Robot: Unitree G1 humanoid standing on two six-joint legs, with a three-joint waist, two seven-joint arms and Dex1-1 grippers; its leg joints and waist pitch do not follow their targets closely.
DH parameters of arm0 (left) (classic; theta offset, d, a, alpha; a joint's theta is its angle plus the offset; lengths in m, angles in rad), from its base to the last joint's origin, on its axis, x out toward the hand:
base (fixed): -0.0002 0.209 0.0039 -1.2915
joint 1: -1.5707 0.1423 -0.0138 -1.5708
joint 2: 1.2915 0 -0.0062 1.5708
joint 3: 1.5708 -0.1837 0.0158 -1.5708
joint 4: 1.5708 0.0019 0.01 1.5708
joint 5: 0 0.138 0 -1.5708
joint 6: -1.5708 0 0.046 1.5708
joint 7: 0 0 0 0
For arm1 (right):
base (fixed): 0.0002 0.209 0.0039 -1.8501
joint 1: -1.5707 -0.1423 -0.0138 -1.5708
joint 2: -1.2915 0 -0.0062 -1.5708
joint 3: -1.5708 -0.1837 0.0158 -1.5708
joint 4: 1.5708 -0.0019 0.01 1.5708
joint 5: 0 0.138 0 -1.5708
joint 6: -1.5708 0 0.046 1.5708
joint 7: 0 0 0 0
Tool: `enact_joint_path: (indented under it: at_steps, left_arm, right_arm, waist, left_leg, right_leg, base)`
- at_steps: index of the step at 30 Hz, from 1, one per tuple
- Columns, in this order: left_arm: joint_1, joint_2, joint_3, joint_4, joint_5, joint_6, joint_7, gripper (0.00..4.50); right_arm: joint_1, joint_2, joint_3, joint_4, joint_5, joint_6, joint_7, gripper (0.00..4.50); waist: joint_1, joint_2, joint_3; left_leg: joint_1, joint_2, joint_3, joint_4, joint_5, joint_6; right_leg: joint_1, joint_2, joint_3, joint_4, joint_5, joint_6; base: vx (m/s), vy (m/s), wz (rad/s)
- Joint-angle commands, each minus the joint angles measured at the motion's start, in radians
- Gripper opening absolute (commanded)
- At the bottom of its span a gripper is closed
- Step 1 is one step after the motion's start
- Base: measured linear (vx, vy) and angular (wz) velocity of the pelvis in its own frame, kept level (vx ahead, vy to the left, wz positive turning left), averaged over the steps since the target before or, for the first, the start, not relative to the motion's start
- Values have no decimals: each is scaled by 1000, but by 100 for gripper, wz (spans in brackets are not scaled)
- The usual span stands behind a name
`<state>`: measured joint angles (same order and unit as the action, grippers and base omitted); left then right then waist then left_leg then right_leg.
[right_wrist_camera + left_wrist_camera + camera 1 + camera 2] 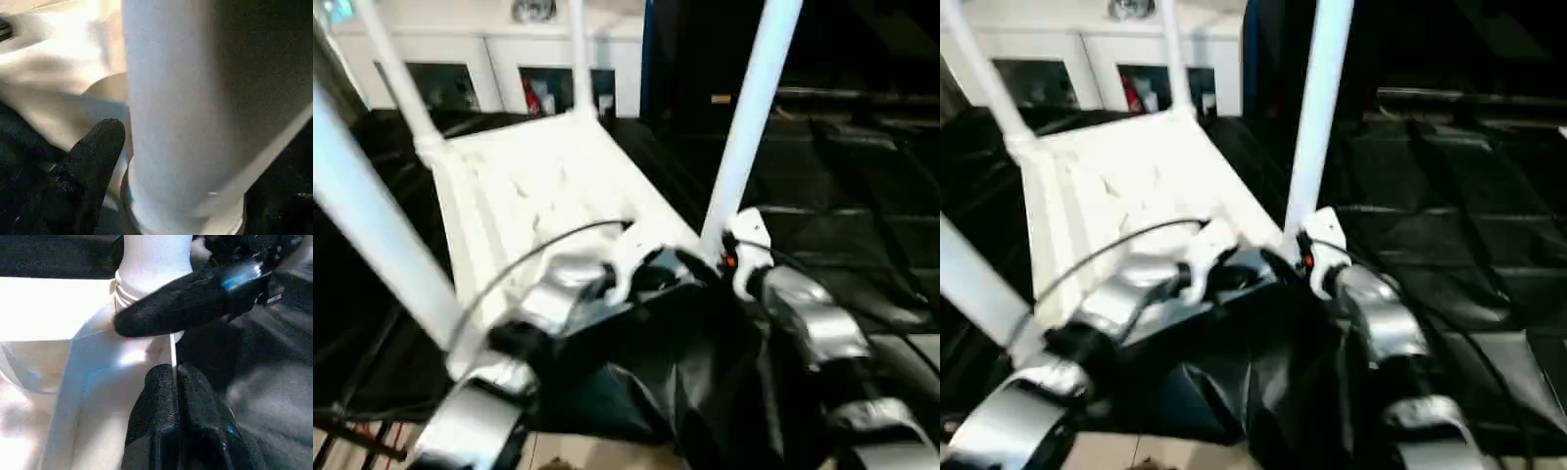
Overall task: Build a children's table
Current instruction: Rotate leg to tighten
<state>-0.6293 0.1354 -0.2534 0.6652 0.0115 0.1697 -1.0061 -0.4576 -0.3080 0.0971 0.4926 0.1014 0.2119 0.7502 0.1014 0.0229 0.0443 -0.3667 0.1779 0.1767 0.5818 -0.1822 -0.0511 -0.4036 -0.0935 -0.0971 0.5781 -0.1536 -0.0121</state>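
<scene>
The children's table lies upside down: its white ribbed tabletop [529,186] rests on black cloth with four white legs standing up from the corner sockets. The near right leg [749,117] rises beside my two grippers. My left gripper [173,369] is shut on the thin rim of the tabletop just below that leg's socket. My right gripper [720,257] is open at the base of the leg [181,107], which stands between its fingers; one finger [95,156] lies close beside the tube. That same right finger [181,306] crosses the socket in the left wrist view.
The near left leg [372,225] slants up past my left forearm. Two far legs [396,78] [579,59] stand at the back corners. The black-draped work table [842,196] spreads to the right. White cabinets [489,59] line the back wall.
</scene>
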Motion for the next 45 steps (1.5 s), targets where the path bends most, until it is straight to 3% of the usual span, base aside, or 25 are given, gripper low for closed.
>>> enact_joint_path:
  at_steps: [1,6,9,14,18,26,29,30,31,33,35,38,39,40,42,44,45]
  left_arm:
    - [6,-29,-47,-87,-77,-24,-138,0]
    - [53,33,-64,-160,-98,29,-232,0]
    - [74,56,-66,-201,-111,57,-266,0]
    - [91,78,-67,-246,-125,85,-296,0]
    - [95,85,-68,-256,-127,96,-307,0]
    - [96,81,-66,-257,-107,95,-262,0]
    - [74,51,-50,-213,-83,84,-181,0]
    - [47,18,-31,-166,-68,83,-104,0]
    - [21,-12,-18,-121,-53,77,-38,0]
    - [-10,-47,-5,-70,-32,71,46,0]
    - [-47,-91,16,-17,-24,78,140,0]
    - [-92,-150,39,49,-20,77,255,0]
    - [-101,-162,40,64,-16,71,278,0]
    - [-120,-182,43,100,0,46,312,0]
    - [-123,-185,33,109,12,26,303,0]
    - [-123,-185,28,112,15,16,292,0]
    - [-120,-183,23,107,14,6,275,0]
  right_arm:
    - [4,-7,43,-21,6,12,67,374]
    - [64,-117,103,-122,26,-12,270,374]
    - [82,-135,101,-154,50,-1,324,374]
    - [83,-124,81,-160,76,0,333,374]
    - [83,-118,79,-164,85,10,333,338]
    - [111,-108,85,-193,92,25,336,272]
    - [98,-73,73,-150,54,23,228,266]
    - [67,-26,50,-67,8,18,76,264]
    - [41,17,20,3,-9,18,-50,264]
    - [17,61,-14,60,-11,34,-168,263]
    - [-8,105,-44,112,-17,59,-298,263]
    - [-35,160,-53,155,-40,67,-429,263]
    - [-41,177,-52,160,-44,67,-446,263]
    - [-56,209,-48,176,-55,55,-463,263]
    - [-58,222,-36,171,-56,37,-436,263]
    - [-56,227,-32,163,-44,26,-406,263]
    - [-51,231,-33,147,-26,26,-374,319]
  waist:
    - [7,-20,-59]
    - [21,-21,-58]
    - [29,-22,-58]
    - [29,-23,-57]
    - [25,-22,-58]
    - [31,-20,-58]
    - [31,-22,-57]
    - [30,-23,-57]
    - [20,-22,-53]
    - [5,-25,-55]
    - [-3,-22,-54]
    - [-5,-18,-58]
    - [-5,-19,-60]
    - [-3,-14,-61]
    - [0,-19,-65]
    - [1,-19,-64]
    - [3,-19,-64]
  left_leg:
    - [6,57,-14,-70,-215,80]
    - [8,60,-12,-70,-218,79]
    - [7,61,-14,-71,-218,78]
    - [7,59,-14,-71,-227,66]
    - [6,58,-15,-71,-214,65]
    - [8,59,-14,-71,-215,63]
    - [8,58,-15,-72,-226,52]
    - [8,56,-15,-71,-222,46]
    - [8,49,-20,-74,-257,16]
    - [12,47,-23,-74,-278,-3]
    - [17,47,-21,-73,-289,3]
    - [11,46,-20,-73,-262,9]
    - [8,45,-19,-72,-243,15]
    - [10,46,-19,-71,-240,17]
    - [7,45,-15,-67,-205,38]
    - [3,44,-15,-67,-194,52]
    - [3,44,-14,-67,-188,63]
  right_leg:
    - [53,-74,52,-68,-313,-191]
    - [51,-72,53,-67,-319,-191]
    - [51,-74,54,-66,-329,-187]
    - [50,-75,53,-69,-352,-183]
    - [51,-72,53,-65,-312,-192]
    - [50,-72,53,-66,-318,-191]
    - [50,-73,53,-68,-338,-182]
    - [48,-72,53,-68,-342,-180]
    - [48,-75,47,-77,-429,-160]
    - [48,-76,45,-85,-478,-132]
    - [42,-74,46,-91,-479,-129]
    - [46,-71,48,-83,-412,-139]
    - [49,-70,49,-80,-373,-147]
    - [47,-70,49,-78,-356,-155]
    - [52,-69,50,-70,-280,-175]
    - [56,-71,50,-68,-266,-179]
    - [56,-70,49,-70,-272,-179]
  base:
    - [0,0,0]
    - [0,0,0]
    - [0,0,0]
    - [0,0,0]
    - [0,0,0]
    - [0,0,0]
    - [0,0,0]
    - [0,0,0]
    - [0,0,0]
    - [0,0,0]
    - [0,0,0]
    - [0,0,0]
    - [0,0,0]
    - [0,0,0]
    - [0,0,0]
    - [0,0,0]
    - [0,0,0]
